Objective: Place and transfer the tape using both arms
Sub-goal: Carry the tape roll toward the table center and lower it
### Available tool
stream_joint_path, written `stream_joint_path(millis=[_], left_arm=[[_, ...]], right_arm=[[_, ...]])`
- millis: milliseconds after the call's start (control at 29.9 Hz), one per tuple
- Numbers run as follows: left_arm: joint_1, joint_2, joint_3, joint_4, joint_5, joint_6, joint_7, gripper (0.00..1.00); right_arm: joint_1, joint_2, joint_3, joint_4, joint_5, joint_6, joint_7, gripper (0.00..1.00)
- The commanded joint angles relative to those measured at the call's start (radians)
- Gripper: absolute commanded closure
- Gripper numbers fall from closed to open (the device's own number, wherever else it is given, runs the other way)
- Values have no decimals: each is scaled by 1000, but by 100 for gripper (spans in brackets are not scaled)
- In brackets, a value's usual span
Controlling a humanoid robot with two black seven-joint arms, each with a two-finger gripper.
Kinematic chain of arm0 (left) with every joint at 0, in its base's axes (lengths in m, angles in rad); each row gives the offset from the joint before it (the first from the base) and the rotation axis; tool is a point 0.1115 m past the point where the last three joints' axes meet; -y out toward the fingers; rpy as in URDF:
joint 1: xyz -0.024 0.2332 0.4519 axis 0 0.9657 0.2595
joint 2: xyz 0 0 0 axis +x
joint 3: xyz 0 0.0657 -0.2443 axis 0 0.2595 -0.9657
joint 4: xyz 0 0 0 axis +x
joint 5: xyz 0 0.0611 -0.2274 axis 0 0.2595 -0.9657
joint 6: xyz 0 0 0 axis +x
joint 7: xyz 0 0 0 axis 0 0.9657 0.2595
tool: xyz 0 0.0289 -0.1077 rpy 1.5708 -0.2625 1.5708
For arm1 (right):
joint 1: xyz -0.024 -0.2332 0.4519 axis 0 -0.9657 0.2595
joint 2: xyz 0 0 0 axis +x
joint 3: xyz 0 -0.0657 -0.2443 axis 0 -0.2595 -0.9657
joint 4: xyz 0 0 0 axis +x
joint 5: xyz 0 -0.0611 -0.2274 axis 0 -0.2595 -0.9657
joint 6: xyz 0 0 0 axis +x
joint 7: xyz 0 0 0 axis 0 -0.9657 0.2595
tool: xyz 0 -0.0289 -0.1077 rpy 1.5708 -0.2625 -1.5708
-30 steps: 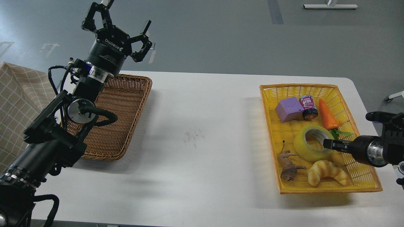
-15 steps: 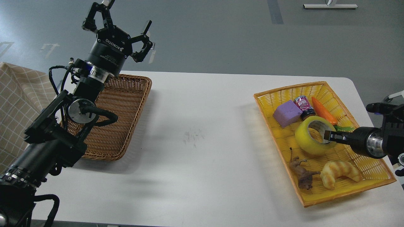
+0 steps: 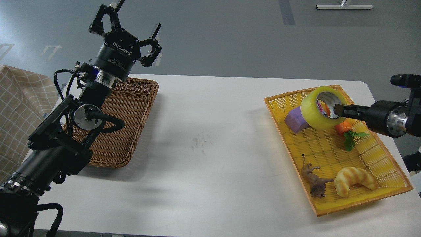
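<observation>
The right gripper (image 3: 338, 110) comes in from the right edge and pinches the wall of the tape (image 3: 320, 108), one finger reaching into its grey-white core. The roll hangs tilted in the air over the far end of the yellow basket (image 3: 378, 164), clear of the basket's floor. Just behind and below it sit a purple block (image 3: 293, 119) and an orange toy carrot (image 3: 343, 128) with green leaves; something purple and white shows through the core, mostly hidden. At the near end of that basket lie a small brown animal figure (image 3: 314, 182) and a croissant toy (image 3: 353, 178), side by side. Far to the left, the left gripper (image 3: 133, 31) points up and away with its fingers spread wide, holding nothing, above the far edge of a brown wicker basket (image 3: 128, 131). Both baskets rest on the white table (image 3: 210, 148), well apart.
</observation>
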Motion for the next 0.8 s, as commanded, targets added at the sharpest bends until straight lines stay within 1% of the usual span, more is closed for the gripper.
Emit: stream_joint_path(millis=[0,134,267,334,468,535,635,769], left_arm=[[0,-3,2,0,0,0,0,2],[0,-3,2,0,2,0,0,2],[-2,1,2,0,2,0,0,2],[-2,4,2,-2,2,0,0,2],[-2,5,2,-2,2,0,0,2],[-2,5,2,-2,2,0,0,2],[0,4,2,-2,2,0,0,2],[0,1,2,-2,2,0,2,2]], right_arm=[[63,68,-10,-9,-2,0,-1,100],[115,136,-47,-23,-3,0,-9,100],[212,235,-150,-70,-9,0,-10,100],[229,262,-173,-87,-8,0,-12,100],[269,364,-233,-149,-12,0,-12,100],[278,392,-254,-170,-14,0,-12,100],[307,467,-302,-236,-15,0,-12,100],[333,550,-316,-313,-16,0,-12,100]])
